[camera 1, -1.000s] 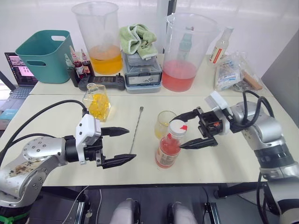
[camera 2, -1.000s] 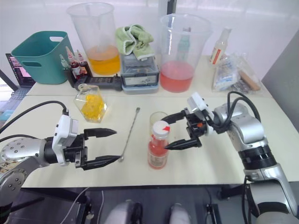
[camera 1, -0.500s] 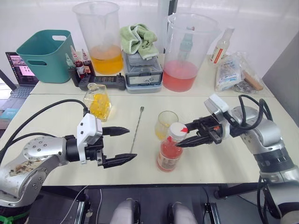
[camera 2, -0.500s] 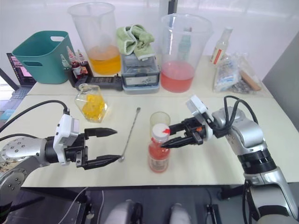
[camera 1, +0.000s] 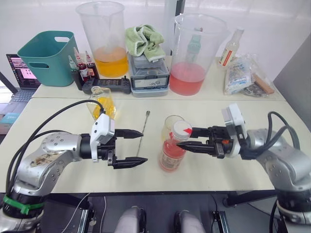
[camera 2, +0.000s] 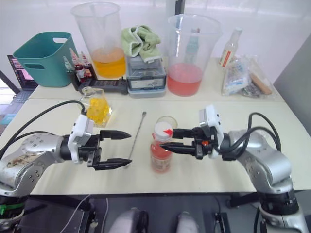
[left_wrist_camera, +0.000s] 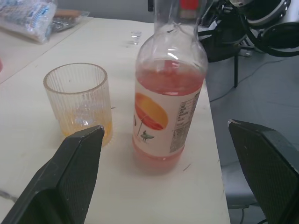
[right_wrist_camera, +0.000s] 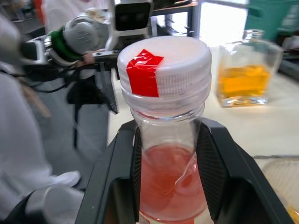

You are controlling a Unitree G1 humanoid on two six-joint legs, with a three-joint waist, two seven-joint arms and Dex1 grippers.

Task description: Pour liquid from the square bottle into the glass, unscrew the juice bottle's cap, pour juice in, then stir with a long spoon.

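Observation:
The juice bottle [camera 1: 171, 154] of pinkish-red drink stands near the table's front middle, its white cap [camera 1: 183, 129] with a red tape strip screwed on. My right gripper [camera 1: 189, 139] is shut on the bottle's neck [right_wrist_camera: 168, 135] just under the cap. The glass [camera 1: 170, 124], with a little yellow liquid at the bottom, stands right behind the bottle. My left gripper [camera 1: 144, 146] is open, level with the bottle and a short way to its left. The long spoon [camera 1: 142, 132] lies behind the left gripper's fingers. The square bottle [camera 1: 103, 108] with yellow liquid stands at the back left.
Along the back stand a teal basket [camera 1: 46, 56], a pitcher of orange liquid [camera 1: 103, 39], small dropper bottles [camera 1: 80, 68], a grey box [camera 1: 149, 73] with a green cloth [camera 1: 142, 39], a pitcher of pink liquid [camera 1: 194, 53], a slim bottle [camera 1: 231, 46] and plastic bags [camera 1: 243, 75].
My right gripper has swung level and shut on the juice bottle's neck. The left gripper has moved right, closer to the bottle, still open.

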